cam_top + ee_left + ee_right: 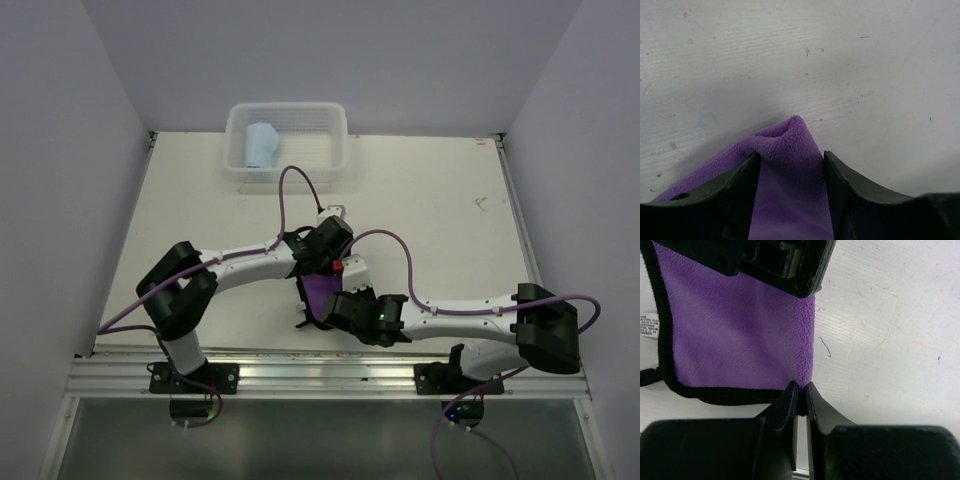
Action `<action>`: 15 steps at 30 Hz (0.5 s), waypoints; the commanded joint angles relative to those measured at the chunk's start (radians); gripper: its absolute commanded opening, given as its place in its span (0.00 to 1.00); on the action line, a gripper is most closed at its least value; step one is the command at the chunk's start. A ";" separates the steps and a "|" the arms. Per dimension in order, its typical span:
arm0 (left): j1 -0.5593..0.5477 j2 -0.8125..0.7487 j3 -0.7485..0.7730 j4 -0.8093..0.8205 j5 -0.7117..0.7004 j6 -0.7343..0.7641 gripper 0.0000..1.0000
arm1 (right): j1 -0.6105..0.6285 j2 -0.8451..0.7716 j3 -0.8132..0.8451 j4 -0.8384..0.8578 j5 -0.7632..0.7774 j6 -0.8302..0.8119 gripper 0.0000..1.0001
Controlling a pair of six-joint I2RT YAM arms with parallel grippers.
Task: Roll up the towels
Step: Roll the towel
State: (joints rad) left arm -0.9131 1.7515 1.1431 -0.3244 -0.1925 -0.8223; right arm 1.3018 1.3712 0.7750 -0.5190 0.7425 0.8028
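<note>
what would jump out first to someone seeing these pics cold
Both arms meet over a purple towel near the front middle of the table. The right gripper is shut on its black-hemmed edge, and the left gripper straddles a raised fold. At the far edge, a light blue towel sits in a white basket.

purple towel (pixel 318 297), black-edged, folded, near front edge, light blue towel (pixel 262 145), bundled in basket (pixel 337 150)

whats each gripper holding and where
Right gripper pinches the purple towel at a corner; left gripper straddles a raised fold of it, grip unclear.
</note>
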 commanded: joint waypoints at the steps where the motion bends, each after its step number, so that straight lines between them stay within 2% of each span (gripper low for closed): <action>1: -0.006 0.008 0.044 -0.015 -0.033 0.012 0.57 | 0.008 -0.015 0.001 0.017 0.055 0.026 0.00; 15: -0.006 -0.003 0.052 -0.025 -0.028 0.015 0.62 | 0.016 0.031 0.015 0.008 0.078 0.041 0.00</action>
State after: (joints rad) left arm -0.9131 1.7550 1.1584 -0.3370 -0.1997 -0.8188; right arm 1.3109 1.3933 0.7750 -0.5201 0.7567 0.8074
